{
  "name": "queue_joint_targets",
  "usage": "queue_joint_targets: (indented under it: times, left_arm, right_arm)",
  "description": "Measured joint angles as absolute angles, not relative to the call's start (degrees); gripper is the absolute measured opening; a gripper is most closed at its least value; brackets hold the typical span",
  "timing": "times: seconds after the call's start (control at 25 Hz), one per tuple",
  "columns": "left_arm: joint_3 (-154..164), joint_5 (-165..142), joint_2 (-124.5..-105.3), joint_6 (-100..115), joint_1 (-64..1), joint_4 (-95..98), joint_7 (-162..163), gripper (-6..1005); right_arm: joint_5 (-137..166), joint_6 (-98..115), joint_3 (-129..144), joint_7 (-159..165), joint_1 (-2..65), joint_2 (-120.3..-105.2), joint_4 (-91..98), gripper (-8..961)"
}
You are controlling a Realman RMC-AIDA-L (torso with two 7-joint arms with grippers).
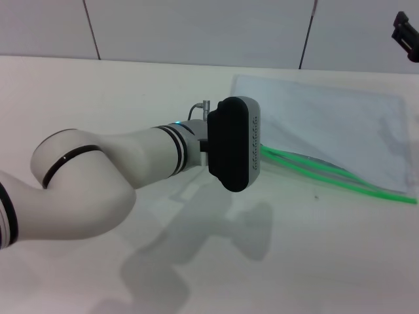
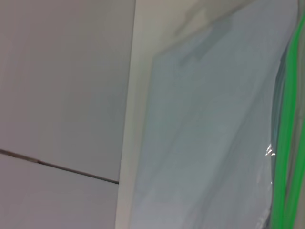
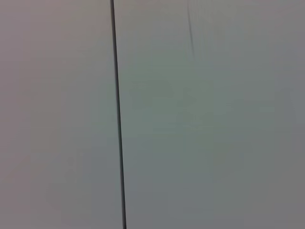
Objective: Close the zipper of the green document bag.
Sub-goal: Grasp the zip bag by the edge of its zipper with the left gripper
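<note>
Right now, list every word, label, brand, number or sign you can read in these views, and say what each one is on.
None: no readable text in any view.
The green document bag, its zipper and the table are unmarked.
The left arm's black wrist housing shows only a row of small dots, not characters.

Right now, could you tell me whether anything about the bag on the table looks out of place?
Yes: the green zipper along the near edge of the document bag gapes open, its two strips lying apart, and the plastic looks creased. The left arm hovers by that edge; the right gripper is parked far off.
</note>
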State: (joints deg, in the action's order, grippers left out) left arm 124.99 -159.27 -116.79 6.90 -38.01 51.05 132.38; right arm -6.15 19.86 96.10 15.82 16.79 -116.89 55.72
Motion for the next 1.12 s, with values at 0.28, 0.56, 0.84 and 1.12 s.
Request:
queue_joint_targets:
  times: [0.28,0.56,0.84,1.12]
  left_arm:
    - [125.1,-158.6,-116.8,6.6,-38.0,50.5,132.5,726]
    - [125.0,-157.4,-116.81,6.4,-38.8,48.9,132.8,529]
    - [125.2,-155.8,-116.78,4.9,-39.8,47.3,132.3,467]
    - [126.4,-155.8,-116.81,4.5,-40.7,46.4,132.2,434]
  right_arm:
    - [-6.2,19.9,96.2,15.8,16.8,-116.89,55.7,820]
    - [-6.2,19.9,96.6,15.8,16.8,-116.89,55.9,820]
    - [-6.2,20.3,97.4,15.9,16.8,-116.89,56.5,819]
    - [-6.2,20.5,97.9,15.9,16.8,-116.89,56.5,819]
